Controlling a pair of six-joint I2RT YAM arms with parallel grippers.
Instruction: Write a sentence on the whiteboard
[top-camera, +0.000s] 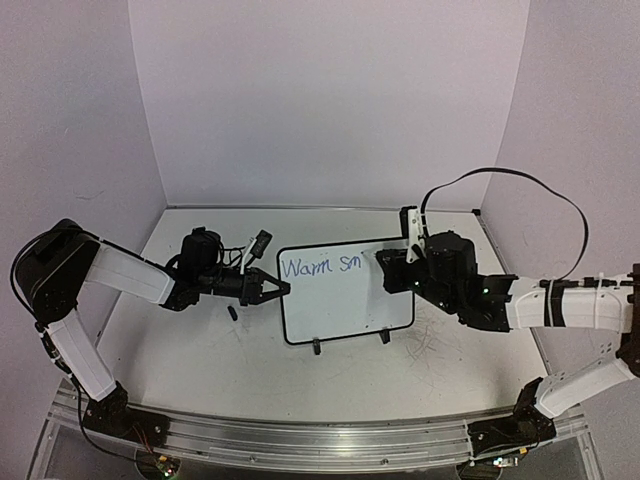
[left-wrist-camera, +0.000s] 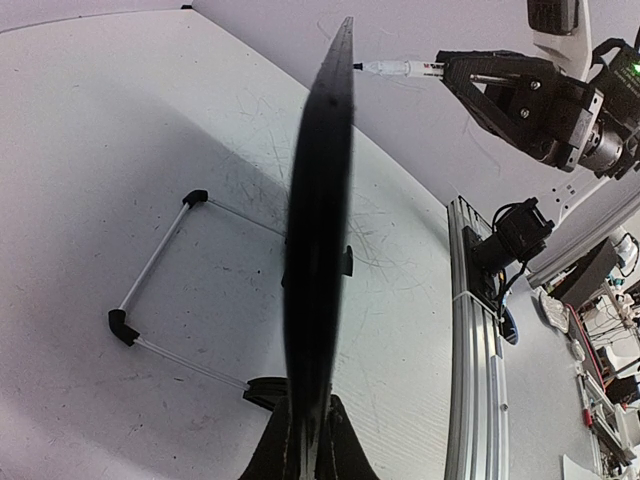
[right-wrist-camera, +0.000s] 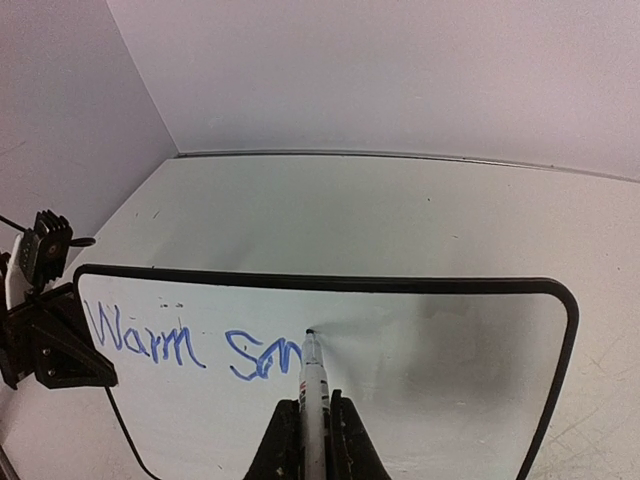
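The whiteboard (top-camera: 345, 300) is standing on the tabletop (top-camera: 200, 350), its left edge clamped by the closed left fingers (top-camera: 270, 291). The right fingers (right-wrist-camera: 283, 450) are gripping a marker (right-wrist-camera: 313, 390), its tip touching beside the sentence (right-wrist-camera: 185, 348), "Warm sm".

Whiteboard (top-camera: 350, 305) stands on the table (top-camera: 200, 370). Left gripper (top-camera: 283, 290) sits at the whiteboard's left edge, right gripper (top-camera: 385, 268) before its upper right. The marker (right-wrist-camera: 313, 380) tip is on its face, just right of the sentence (right-wrist-camera: 190, 348). Left of the whiteboard lies a small piece (top-camera: 232, 313), perhaps a cap.
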